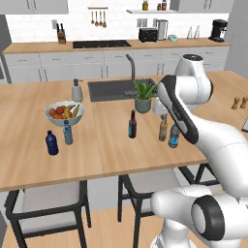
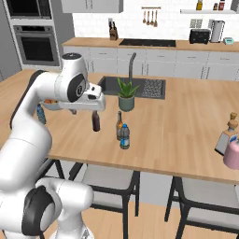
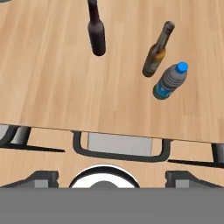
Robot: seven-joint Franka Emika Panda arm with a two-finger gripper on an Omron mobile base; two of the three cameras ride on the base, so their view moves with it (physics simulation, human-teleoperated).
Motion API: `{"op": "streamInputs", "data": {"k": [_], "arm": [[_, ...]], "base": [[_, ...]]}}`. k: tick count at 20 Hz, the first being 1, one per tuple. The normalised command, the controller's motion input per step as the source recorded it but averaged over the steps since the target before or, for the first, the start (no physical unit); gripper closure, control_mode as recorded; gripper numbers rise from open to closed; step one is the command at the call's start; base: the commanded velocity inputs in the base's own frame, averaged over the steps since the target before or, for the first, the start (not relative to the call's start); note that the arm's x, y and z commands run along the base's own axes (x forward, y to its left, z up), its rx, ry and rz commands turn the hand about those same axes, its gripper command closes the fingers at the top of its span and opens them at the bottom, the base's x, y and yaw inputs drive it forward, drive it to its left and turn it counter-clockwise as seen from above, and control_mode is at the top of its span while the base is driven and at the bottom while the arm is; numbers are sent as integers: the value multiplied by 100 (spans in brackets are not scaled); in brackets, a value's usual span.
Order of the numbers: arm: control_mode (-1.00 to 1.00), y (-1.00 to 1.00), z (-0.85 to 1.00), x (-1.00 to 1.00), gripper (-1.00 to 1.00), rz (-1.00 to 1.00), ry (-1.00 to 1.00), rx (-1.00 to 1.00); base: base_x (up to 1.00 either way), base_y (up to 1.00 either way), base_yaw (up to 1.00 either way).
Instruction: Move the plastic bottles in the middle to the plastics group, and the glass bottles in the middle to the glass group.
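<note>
We are at the start of the sorting: all three middle bottles stand untouched on the island counter (image 1: 111, 150), and we judge the step in hand to be the approach to a first pick. Taking the potted plant (image 1: 144, 97) as our landmark, the dark beer bottle (image 1: 132, 125) stands just in front of it, the amber beer bottle (image 1: 163, 129) in front and to its right, and the clear water bottle (image 1: 174, 136) touching or just beside the amber one. The gripper (image 2: 97, 94) hangs above this cluster, fingers spread wide and grasping nothing.

The plastics group, the navy bottle (image 1: 52, 143) and the pale-blue bottle (image 1: 68, 132), stands well to the left of the plant. The glass group (image 1: 240, 102) sits far to the plant's right.

The next move, as we judge it, calls for lowering onto one bottle without knocking its close neighbour; the dark one stands freest.

The fruit bowl (image 1: 64, 113), left of the plant, holds oranges and bananas; the sink (image 1: 116, 89) behind the plant looks bare.
</note>
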Motion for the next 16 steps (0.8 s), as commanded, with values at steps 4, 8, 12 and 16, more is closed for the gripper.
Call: {"op": "streamInputs", "data": {"k": [4,8,12,16], "arm": [[-100,-56,-15,0,-100,0,1,0],[-100,-59,-12,0,-100,0,8,0],[-100,-54,-6,4,-100,0,5,0],[-100,-47,-11,10,-100,0,7,0]], "base": [[0,0,0],[0,0,0],[0,0,0],[0,0,0]]}}
